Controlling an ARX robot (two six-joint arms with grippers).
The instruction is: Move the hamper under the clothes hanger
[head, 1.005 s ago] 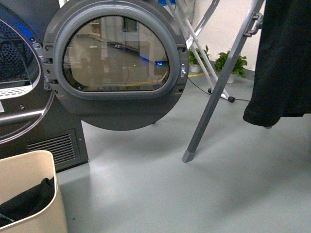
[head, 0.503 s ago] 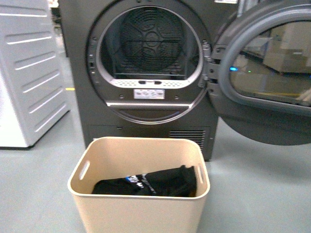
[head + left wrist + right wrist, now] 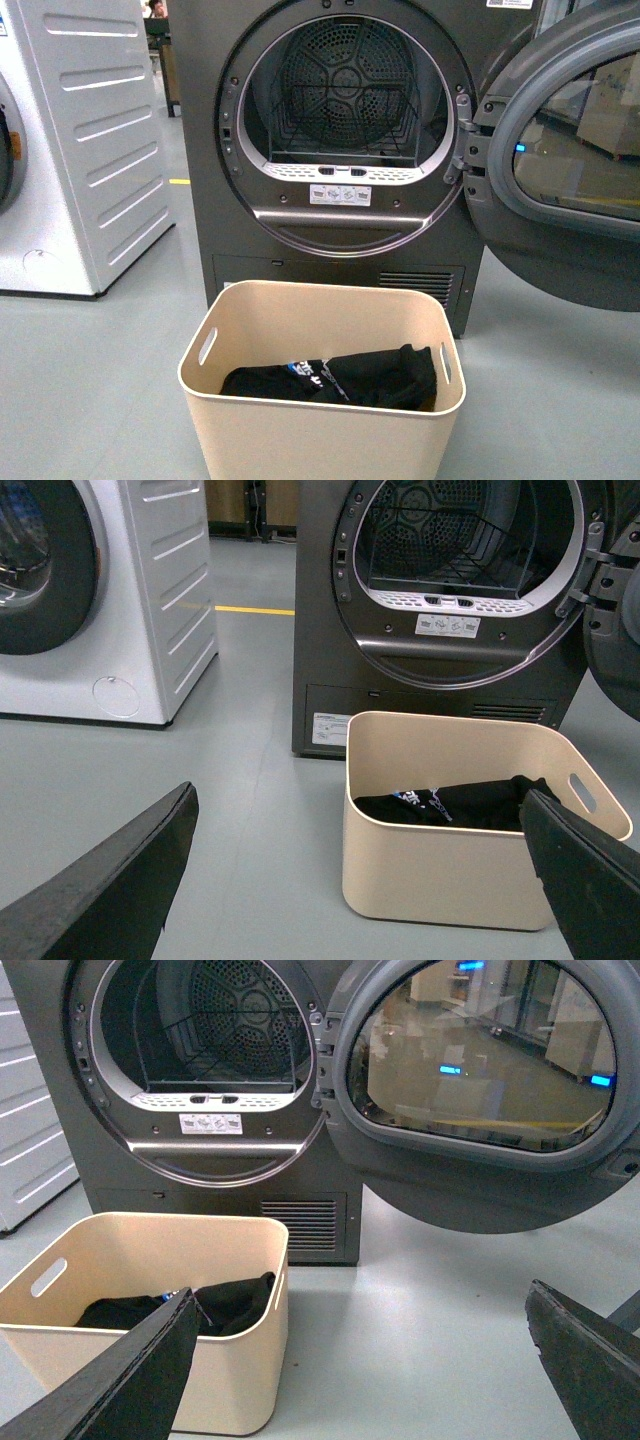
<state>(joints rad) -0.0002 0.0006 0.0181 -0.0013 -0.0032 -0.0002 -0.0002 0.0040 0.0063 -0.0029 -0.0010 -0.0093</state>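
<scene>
Hamper [image 3: 320, 445] on floor [image 3: 90, 390] ahead of left hand [image 3: 358, 792], right hand [image 3: 362, 1290]; both spread apart, empty

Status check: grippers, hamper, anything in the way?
Left gripper, right gripper open, empty. Hamper on floor before dryer, clothes inside. Dryer door open; rack unseen.

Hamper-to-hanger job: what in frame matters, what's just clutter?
Job:
- hamper, on the floor in front of the dryer
- clothes hanger: not in view

Just there:
- black clothes inside the hamper
- dark grey dryer
- its open door
- white machine
</scene>
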